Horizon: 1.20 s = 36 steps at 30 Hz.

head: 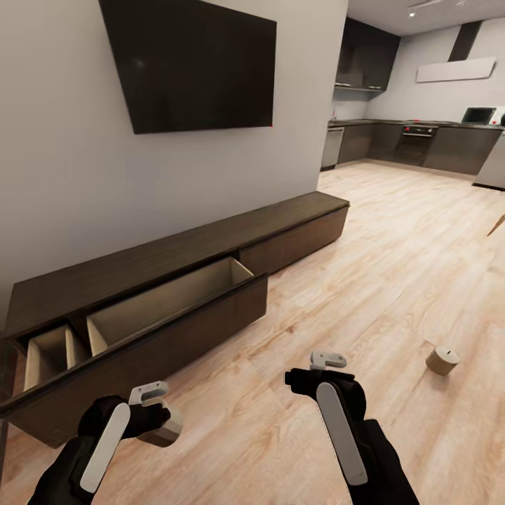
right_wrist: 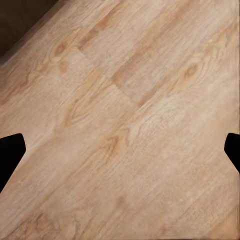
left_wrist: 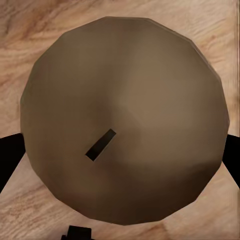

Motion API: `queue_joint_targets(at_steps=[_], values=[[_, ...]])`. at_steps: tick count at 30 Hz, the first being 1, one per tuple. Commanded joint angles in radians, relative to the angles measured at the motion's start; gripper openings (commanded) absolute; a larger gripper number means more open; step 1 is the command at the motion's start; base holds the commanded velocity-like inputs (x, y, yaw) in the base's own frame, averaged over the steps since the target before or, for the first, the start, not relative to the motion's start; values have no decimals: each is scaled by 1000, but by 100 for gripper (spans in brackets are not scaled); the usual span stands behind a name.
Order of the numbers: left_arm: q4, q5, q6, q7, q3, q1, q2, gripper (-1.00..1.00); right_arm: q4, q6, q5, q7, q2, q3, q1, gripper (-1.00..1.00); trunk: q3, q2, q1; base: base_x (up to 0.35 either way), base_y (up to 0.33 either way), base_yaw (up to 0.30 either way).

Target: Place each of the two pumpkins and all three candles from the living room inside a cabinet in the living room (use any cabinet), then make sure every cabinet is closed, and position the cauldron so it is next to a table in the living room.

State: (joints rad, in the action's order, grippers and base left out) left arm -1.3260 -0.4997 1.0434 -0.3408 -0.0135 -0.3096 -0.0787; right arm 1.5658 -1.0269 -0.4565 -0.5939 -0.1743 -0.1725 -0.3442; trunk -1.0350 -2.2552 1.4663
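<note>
Both black arms reach forward and low over the pale wood-plank floor (head: 393, 231), forearms angled down, each with a white strip along its top. The left pincer (head: 160, 415) hangs just in front of the long low dark brown wood-grain cabinet (head: 175, 280), near its pulled-out front. It is closed on a stubby beige-tan cylindrical candle (head: 166, 429), whose side pokes out below the grey-white wrist bracket. In the left wrist view the candle's round top (left_wrist: 125, 120) sits between the two dark fingertips (left_wrist: 10, 155), its small dark wick lying slanted a little off centre.

The right pincer (head: 319, 375) hovers over bare floor, well clear of the cabinet. In the right wrist view its black fingertips (right_wrist: 11, 150) stand spread far apart with only floorboards (right_wrist: 125, 125) between them, so it is open and carries nothing.

A second beige-tan candle (head: 442, 360) stands upright on the floor off to the right of the right pincer, apart from it.

The cabinet runs along the base of the grey wall (head: 63, 154). One of its drawers is drawn out, showing pale beige interior walls (head: 168, 294); the compartments look empty as far as can be seen. The section toward the far end is shut. A flat black television screen (head: 193, 63) hangs on the wall above. No brand or writing can be read anywhere.
</note>
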Motion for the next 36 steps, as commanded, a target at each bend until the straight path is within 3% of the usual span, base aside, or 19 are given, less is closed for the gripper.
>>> queue_joint_targets(at_steps=[1, 6, 8, 11, 18, 24, 28, 33, 36], values=[[-2, -11, 3, -9, 0, 0, 0, -100, 0, -2, -10, -10, 0, 5, -1, 100, -1, 0, 0, 0, 0, -284], [-2, -11, 3, -9, 0, 0, 1, -100, 0, -2, -10, -10, 0, 40, -1, 100, -1, 0, 0, 0, 0, -284], [-2, -9, 3, -9, 1, 0, 16, -100, 0, -2, -10, -10, 0, 62, -1, 100, -1, 0, 0, 0, 0, -284], [-1, -7, 3, -9, 4, 0, 32, -100, -2, -2, -10, -10, 0, 73, -1, 100, -1, 0, 0, 0, 0, -284], [-1, -6, 3, -9, 7, 0, 44, -100, -9, 8, -10, -9, 0, 90, -1, 100, -1, 0, 0, 0, 0, -284], [1, -5, 3, -9, 7, 0, 45, -100, -15, 8, -9, -9, 0, 157, 0, 100, 1, 0, 0, 0, 0, -284], [11, -5, 3, -9, 8, 0, 47, -100, -16, -1, -8, -10, 0, 251, 8, 100, 3, 0, 0, 0, 0, -284], [30, -2, 0, -9, 19, 0, 73, -100, -18, 6, -1, -11, 0, 281, 18, 100, 5, 0, 0, 0, 0, -284], [61, -1, -6, -10, 28, 0, 80, -100, -18, 13, -6, -8, 44, 309, 73, 100, 6, 0, 0, 0, 0, -284]])
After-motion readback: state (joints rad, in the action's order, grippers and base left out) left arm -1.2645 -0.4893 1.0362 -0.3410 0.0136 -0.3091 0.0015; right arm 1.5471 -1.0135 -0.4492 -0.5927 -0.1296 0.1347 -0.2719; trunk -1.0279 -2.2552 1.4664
